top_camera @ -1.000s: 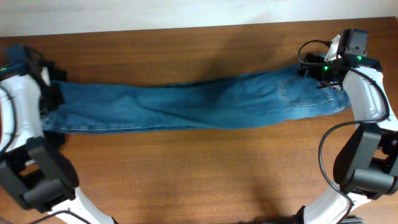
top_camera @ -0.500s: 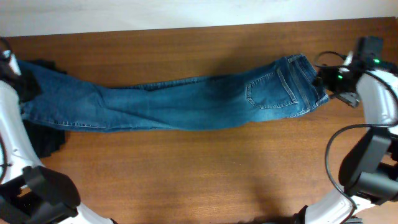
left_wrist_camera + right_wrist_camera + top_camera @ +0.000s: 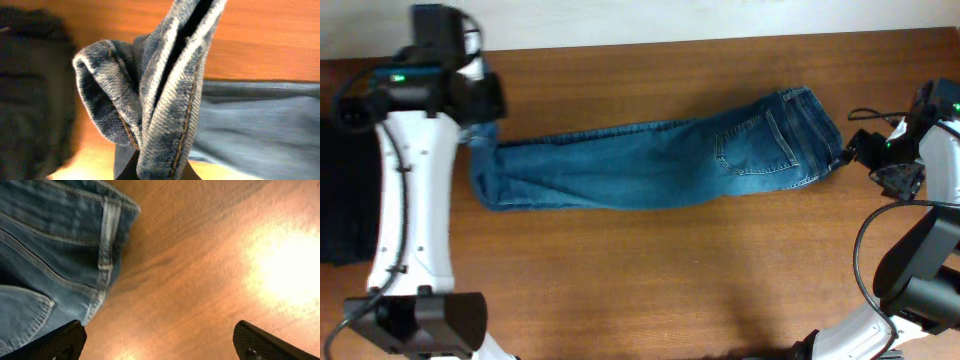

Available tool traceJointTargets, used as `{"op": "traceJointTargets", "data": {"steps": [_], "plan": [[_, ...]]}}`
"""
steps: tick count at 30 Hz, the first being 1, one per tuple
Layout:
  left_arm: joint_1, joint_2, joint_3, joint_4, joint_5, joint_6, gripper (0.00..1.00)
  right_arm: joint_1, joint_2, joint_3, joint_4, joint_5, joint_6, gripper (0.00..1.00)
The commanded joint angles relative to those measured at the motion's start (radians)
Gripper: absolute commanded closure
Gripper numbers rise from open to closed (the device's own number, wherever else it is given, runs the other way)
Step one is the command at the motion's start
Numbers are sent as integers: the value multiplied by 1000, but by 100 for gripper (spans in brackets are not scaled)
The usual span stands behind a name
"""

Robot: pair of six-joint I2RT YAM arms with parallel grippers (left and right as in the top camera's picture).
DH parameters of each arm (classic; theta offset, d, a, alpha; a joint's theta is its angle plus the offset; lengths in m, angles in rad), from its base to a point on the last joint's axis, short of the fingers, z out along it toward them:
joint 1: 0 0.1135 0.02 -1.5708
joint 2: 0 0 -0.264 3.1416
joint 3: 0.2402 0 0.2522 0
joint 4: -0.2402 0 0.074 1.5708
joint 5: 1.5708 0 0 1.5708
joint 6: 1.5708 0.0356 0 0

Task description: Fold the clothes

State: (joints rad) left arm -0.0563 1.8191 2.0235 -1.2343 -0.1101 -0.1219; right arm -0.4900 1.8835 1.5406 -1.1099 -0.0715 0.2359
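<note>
Table's (image 3: 650,270) far half: jeans (image 3: 660,165) run lengthwise, waistband (image 3: 820,125) at its right end. Over the table's left end your left gripper (image 3: 485,122) pinches the raised leg hems (image 3: 165,100). At the right end your right gripper (image 3: 855,152) hangs spread, empty, just beside the waistband.

the overhead camera looks straight down on most of the table (image 3: 650,270) from well above. the left wrist camera sits tight against a bunched end of the jeans (image 3: 165,100), looking past it at the tabletop. the right wrist camera hangs low over the wood, catching the waistband (image 3: 107,235) that the overhead also shows.
</note>
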Motion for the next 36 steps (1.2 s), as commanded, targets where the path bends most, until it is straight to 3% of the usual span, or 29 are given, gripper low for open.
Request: {"op": "traceJointTargets", "data": {"steps": [1, 7, 23, 29, 30, 34, 36], "plan": [[-80, -34, 29, 11, 17, -51, 99, 5, -30, -4, -28, -3, 9, 1], [-204, 21, 29, 15, 17, -110, 100, 6, -30, -22, -56, -3, 8, 1], [-424, 385, 26, -32, 17, -110, 99, 6, -30, -132, 35, -3, 8, 1], [-488, 463, 26, 15, 17, -111, 100, 6, -30, -137, 48, -6, 8, 1], [-496, 471, 26, 19, 17, -111, 98, 6, -30, -137, 48, -6, 8, 1], [-514, 476, 26, 19, 17, -110, 69, 6, -30, -137, 48, -11, 8, 1], [-513, 476, 26, 25, 21, -111, 48, 6, -30, -137, 49, -32, 8, 1]]}}
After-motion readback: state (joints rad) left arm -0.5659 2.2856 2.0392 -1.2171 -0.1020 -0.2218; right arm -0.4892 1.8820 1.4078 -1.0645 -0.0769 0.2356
